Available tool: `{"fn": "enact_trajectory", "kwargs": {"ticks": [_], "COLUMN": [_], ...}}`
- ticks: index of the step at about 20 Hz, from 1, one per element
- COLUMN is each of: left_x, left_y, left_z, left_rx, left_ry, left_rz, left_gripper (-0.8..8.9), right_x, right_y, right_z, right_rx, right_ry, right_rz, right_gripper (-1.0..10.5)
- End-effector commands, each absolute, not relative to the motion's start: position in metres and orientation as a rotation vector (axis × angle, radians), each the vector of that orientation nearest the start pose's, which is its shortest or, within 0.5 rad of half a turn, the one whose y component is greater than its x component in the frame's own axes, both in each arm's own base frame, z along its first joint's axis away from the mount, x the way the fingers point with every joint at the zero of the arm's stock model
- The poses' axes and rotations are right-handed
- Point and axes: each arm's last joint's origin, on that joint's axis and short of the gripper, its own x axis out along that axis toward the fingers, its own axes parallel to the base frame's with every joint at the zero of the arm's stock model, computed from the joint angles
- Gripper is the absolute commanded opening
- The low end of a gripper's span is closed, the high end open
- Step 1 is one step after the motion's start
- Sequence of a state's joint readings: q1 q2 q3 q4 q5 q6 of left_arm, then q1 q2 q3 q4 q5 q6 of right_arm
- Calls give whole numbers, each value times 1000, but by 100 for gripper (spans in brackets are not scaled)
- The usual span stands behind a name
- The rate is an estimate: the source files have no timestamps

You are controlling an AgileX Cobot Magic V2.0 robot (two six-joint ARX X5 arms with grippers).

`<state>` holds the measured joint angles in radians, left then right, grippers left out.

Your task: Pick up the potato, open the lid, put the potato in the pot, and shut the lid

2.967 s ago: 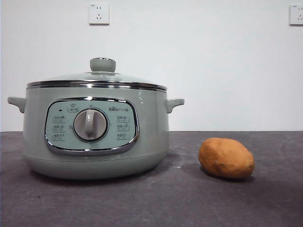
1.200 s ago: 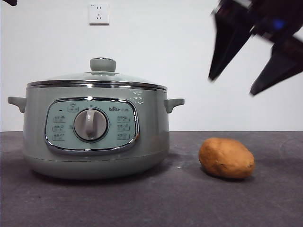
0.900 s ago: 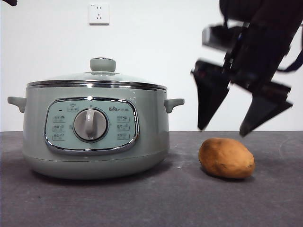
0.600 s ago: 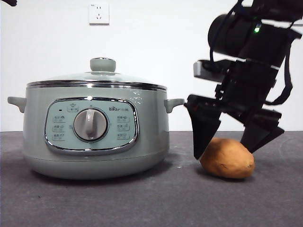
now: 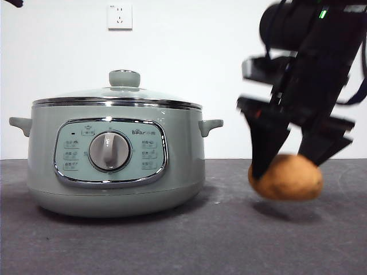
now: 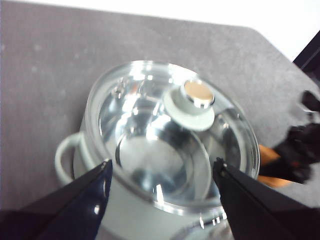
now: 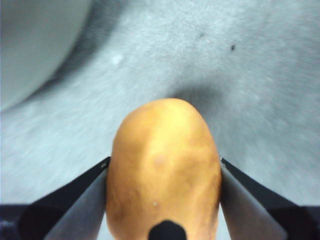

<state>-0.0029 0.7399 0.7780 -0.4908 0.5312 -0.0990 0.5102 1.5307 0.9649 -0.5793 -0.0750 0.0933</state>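
Note:
The orange-brown potato (image 5: 287,179) hangs just above the table, to the right of the pot (image 5: 114,172), casting a shadow below. My right gripper (image 5: 287,169) is shut on the potato (image 7: 160,145), a black jaw pressed against each side of it. The glass lid (image 5: 114,95) with its sage-green knob (image 5: 124,78) sits closed on the pot. My left gripper (image 6: 162,162) hovers open up and to the left of the pot, touching nothing. In the front view the left gripper shows only as a black tip (image 5: 11,3).
The dark grey table (image 5: 172,246) runs back to a white wall with two sockets (image 5: 119,16) (image 5: 358,17). The pot's side handle (image 5: 211,126) points toward the potato. The right arm (image 6: 300,155) and a sliver of potato (image 6: 267,154) show beyond the lid.
The right arm came down from the upper right, closed its jaws around the potato, and has lifted it off the table, slightly to the right. The pot and lid have not moved.

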Motion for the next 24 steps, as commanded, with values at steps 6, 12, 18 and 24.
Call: {"fn": "enact_trajectory", "kwargs": {"ticks": [6, 12, 18, 24], "left_x": [196, 245, 268, 270], "left_y": [-47, -101, -138, -143], "left_z": [322, 321, 292, 283], "left_rx": [-220, -102, 20, 58], "left_ry": [476, 508, 584, 611], "left_rz": [-617, -605, -572, -572], "left_gripper": [342, 342, 342, 46], "right_x": [214, 199, 196, 196], "right_y": [122, 114, 112, 112], "right_z": [252, 272, 272, 272], "right_rx": [-146, -131, -136, -136], "right_ry": [1056, 996, 1008, 1009], "right_rz": [476, 485, 480, 480], "right_gripper": [0, 0, 0, 0]}}
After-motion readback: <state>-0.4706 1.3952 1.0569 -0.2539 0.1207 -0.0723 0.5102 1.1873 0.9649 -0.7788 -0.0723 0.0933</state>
